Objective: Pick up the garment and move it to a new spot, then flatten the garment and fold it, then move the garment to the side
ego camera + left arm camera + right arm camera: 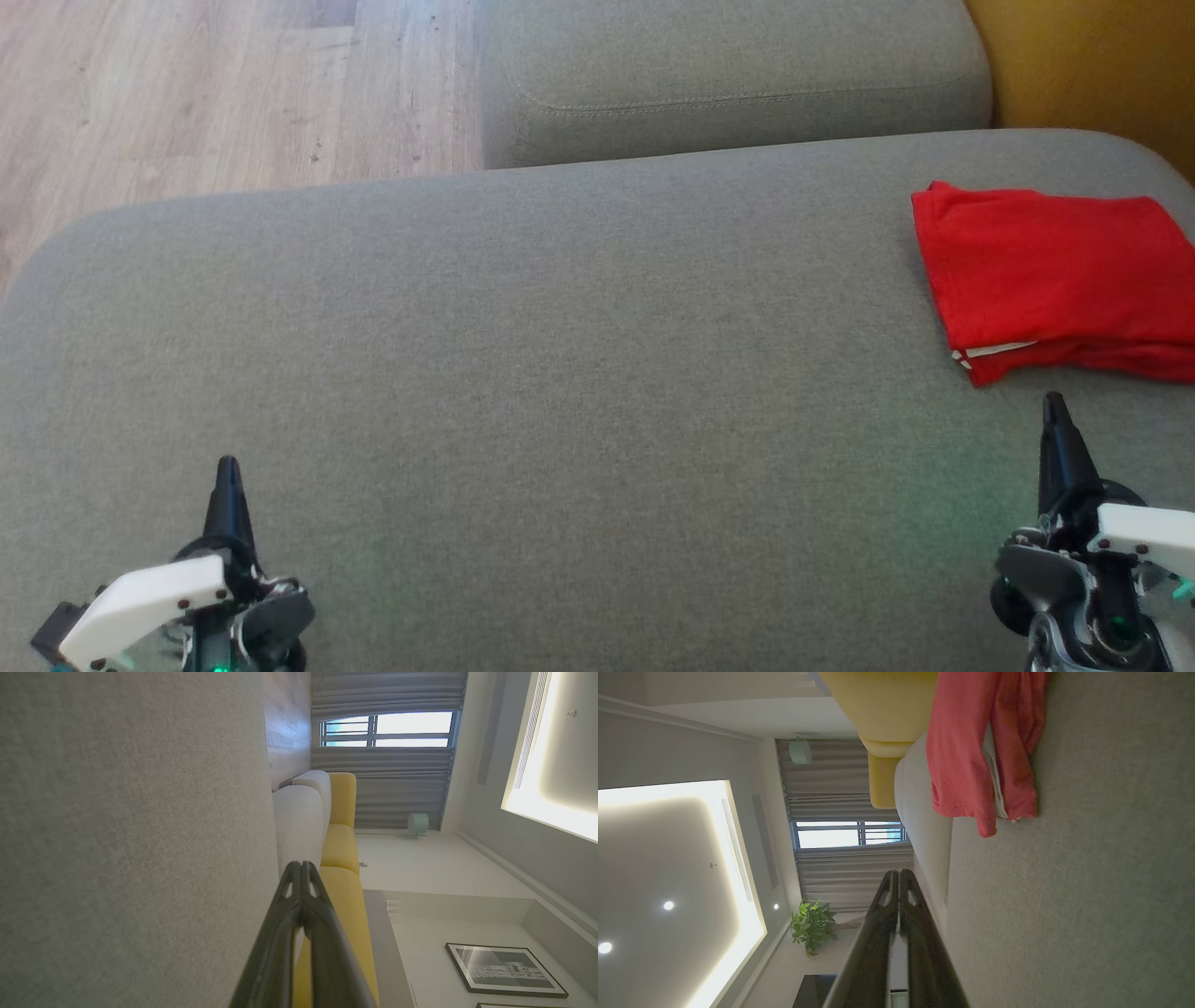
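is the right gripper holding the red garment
No, the right gripper is shut and empty, apart from the folded garment lying on the sofa.

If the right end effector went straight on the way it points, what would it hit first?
Probably the near edge of the folded red garment, just ahead of the right end effector; its height above the sofa is unclear.

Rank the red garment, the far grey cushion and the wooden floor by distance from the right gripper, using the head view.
1. Red garment: folded, just ahead of the right gripper.
2. Far grey cushion: beyond, toward the middle.
3. Wooden floor: far left corner.
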Tool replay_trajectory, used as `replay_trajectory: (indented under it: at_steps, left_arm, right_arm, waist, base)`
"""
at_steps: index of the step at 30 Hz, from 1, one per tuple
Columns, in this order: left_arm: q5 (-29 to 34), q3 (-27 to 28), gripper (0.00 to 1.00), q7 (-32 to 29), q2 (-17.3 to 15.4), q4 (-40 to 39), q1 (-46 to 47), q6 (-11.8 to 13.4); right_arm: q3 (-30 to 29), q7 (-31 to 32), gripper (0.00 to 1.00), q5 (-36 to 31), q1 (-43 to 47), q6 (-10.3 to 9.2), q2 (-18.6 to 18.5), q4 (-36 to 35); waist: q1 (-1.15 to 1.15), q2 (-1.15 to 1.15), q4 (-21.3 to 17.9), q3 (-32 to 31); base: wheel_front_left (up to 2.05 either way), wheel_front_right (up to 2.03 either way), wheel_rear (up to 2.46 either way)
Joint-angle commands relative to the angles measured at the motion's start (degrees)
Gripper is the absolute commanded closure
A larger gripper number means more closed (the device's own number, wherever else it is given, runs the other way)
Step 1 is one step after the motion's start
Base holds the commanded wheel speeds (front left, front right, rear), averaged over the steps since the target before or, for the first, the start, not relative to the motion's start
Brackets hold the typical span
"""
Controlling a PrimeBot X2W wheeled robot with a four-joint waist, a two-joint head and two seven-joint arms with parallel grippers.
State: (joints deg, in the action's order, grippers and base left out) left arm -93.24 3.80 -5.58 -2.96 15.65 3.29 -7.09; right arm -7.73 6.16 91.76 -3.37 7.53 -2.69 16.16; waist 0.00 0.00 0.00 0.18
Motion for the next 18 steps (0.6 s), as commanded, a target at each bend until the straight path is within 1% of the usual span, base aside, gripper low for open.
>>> replay_trajectory:
  at_steps: [1,18]
  left_arm:
    - [0.6,2.16,1.0,-0.46,-0.35,-1.63,2.85,-0.4]
    - [0.72,2.3,1.0,-0.57,-0.26,-1.62,2.86,-0.4]
  right_arm:
    - [1.2,0.34,1.0,0.39,-2.81,-0.04,-0.19,-2.13]
    - [1.2,0.33,1.0,0.4,-2.81,-0.04,-0.19,-2.13]
  waist:
    - [0.0,0.0,0.0,0.0]
    - [0.0,0.0,0.0,0.0]
  base:
    - [0.0,0.0,0.0]
    - [0.0,0.0,0.0]
